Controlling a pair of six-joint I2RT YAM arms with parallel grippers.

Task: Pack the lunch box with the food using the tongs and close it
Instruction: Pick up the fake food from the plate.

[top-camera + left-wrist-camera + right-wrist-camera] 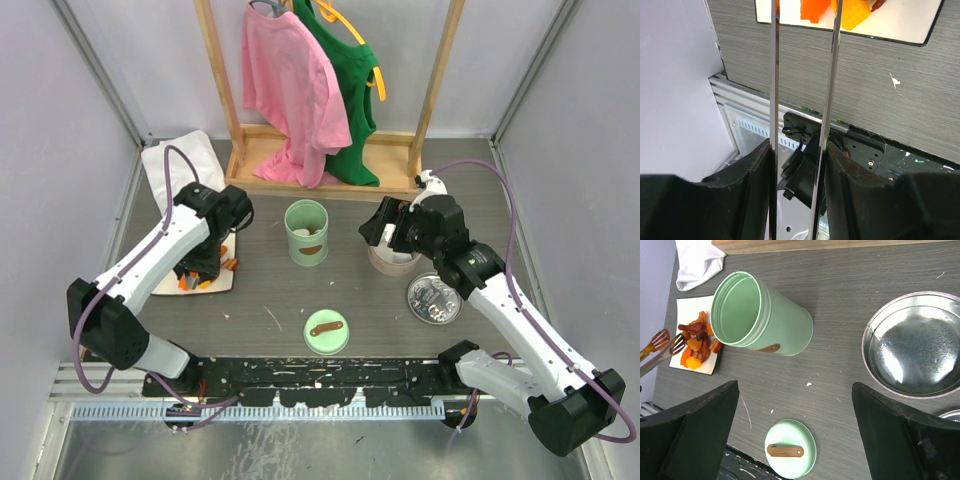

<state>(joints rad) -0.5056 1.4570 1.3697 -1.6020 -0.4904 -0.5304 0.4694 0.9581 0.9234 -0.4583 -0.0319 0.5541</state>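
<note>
Currently the pick-up step. The left gripper point(797, 162), fingers narrow, clamps the tongs point(832, 75), whose tips are at the food point(695, 340) heaped on a white plate point(687, 307), left of the open green lunch box point(306, 232). Next move, as judged: pinch one piece and lift it into the box. The right gripper point(795, 412) hangs wide, empty. Grey wood-grain table point(270, 290); lid point(326, 331) near the front; pale walls.

text: none legible | labels: none | numbers: none | signs: none
</note>
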